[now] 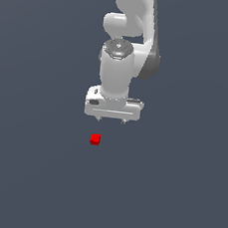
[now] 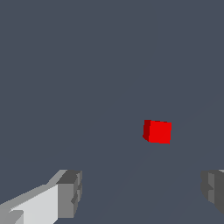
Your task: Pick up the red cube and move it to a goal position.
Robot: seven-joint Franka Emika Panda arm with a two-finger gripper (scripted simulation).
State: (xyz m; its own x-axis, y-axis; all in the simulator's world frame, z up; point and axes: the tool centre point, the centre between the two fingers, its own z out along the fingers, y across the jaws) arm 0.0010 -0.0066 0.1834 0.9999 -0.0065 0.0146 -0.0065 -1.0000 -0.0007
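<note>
One red cube [image 1: 95, 139] lying free on grey floor, edges unseen; gripper [image 1: 111, 119] hung above, jaws spread, empty. Risk: cube possibly off-centre, could be nudged by finger during descent.

cube [image 1: 95, 139] alone on the floor [image 1: 23, 176], gripper [image 1: 111, 120] apart from it, cube toward exterior view's left of gripper

You have one plain, dark slate-grey surface [image 1: 33, 177] carrying everything, flat and unmarked across the whole exterior view, with no edge showing. Only one thing lies directly on it: the red cube [image 1: 95, 139], sitting flat on one face, towards the middle of that view. In the wrist view the red cube [image 2: 157, 131] rests on the same bare grey ground.
</note>
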